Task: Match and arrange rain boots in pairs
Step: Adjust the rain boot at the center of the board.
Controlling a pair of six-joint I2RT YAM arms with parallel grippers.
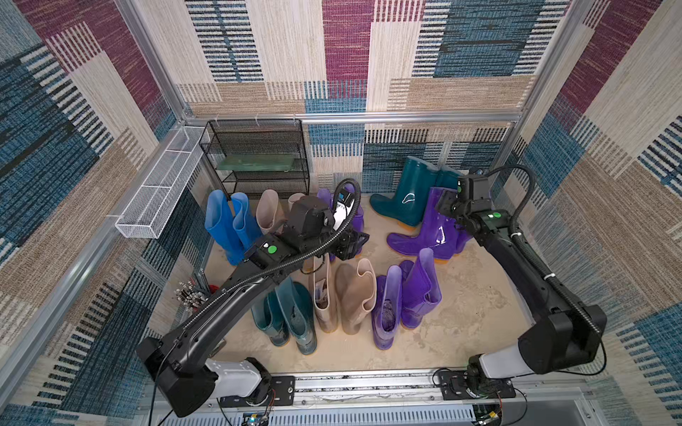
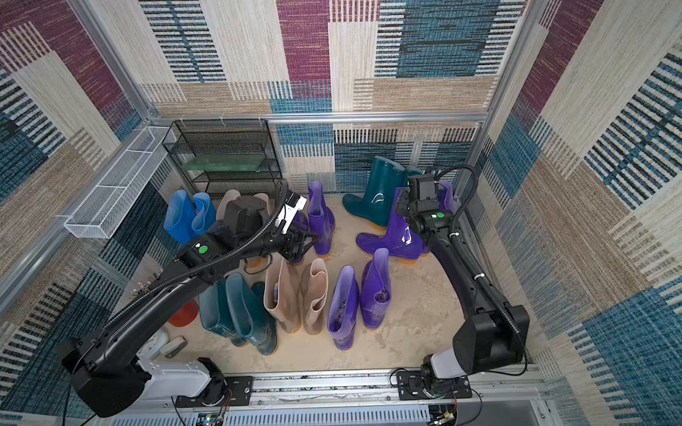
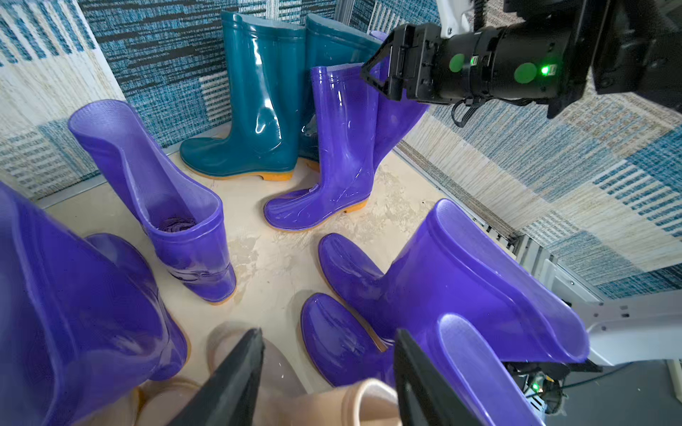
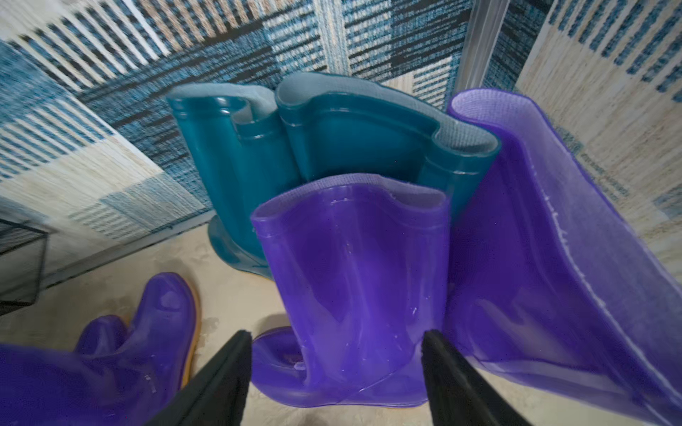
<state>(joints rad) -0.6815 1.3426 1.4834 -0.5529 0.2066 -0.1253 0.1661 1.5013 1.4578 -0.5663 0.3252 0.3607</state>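
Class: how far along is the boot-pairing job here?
Done: glossy dark teal rubber boots, beige rubber boots and short purple rubber boots stand paired in front. In hand: nothing; left end effector and right end effector open. Left: possibly straightening the tall purple pair behind.

Rain boots stand upright in colour pairs — blue pair far left on the floor, teal pair far right.

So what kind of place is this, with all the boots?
Probably a robot test booth dressed like a hallway: aluminium frame walled with carpet, left arm and right arm bolted to a rail, rain boots beside a black wire shoe rack.
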